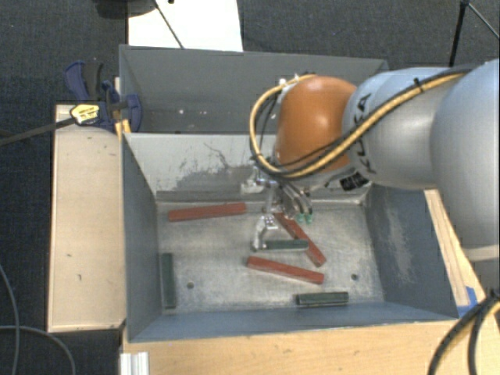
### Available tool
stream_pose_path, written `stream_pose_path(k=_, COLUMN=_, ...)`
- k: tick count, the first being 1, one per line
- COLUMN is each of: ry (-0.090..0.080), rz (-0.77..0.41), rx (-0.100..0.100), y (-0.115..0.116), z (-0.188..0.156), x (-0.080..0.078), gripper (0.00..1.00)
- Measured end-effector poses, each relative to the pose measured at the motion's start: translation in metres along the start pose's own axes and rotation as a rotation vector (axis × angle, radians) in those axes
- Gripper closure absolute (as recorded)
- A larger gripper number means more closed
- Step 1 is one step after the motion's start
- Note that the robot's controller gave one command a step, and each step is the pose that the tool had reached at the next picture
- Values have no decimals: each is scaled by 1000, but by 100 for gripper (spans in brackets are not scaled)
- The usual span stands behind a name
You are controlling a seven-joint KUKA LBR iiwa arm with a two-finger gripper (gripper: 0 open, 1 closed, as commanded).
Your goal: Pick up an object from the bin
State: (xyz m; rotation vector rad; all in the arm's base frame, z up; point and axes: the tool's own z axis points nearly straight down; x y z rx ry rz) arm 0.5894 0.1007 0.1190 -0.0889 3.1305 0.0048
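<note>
My gripper (268, 226) hangs low over the middle of the bin, under the orange wrist cover. Right beside it, a short red-brown stick (306, 244) lies slanted, its upper end hidden under the gripper. A dark green stick (287, 245) lies flat just below the gripper and crosses under that red-brown one. A longer red-brown stick (285, 269) lies a little nearer the front. Nothing can be made out between the gripper's tips.
Another red-brown stick (207, 212) lies along the back wall at the left. One dark green stick (166, 280) lies against the left wall, another (322, 298) at the front wall. The arm covers the bin's right rear.
</note>
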Motion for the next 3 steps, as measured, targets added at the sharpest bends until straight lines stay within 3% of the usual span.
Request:
stream_pose_path(k=1, ry=-9, rz=-162, rx=1, y=-14, z=43, x=40, gripper=100)
stream_pose_path(k=2, ry=-9, rz=-161, rx=1, y=-14, z=43, x=40, gripper=100)
stream_pose_path(k=3, ry=0, rz=-205, rx=1, y=20, z=-131, x=37, gripper=100)
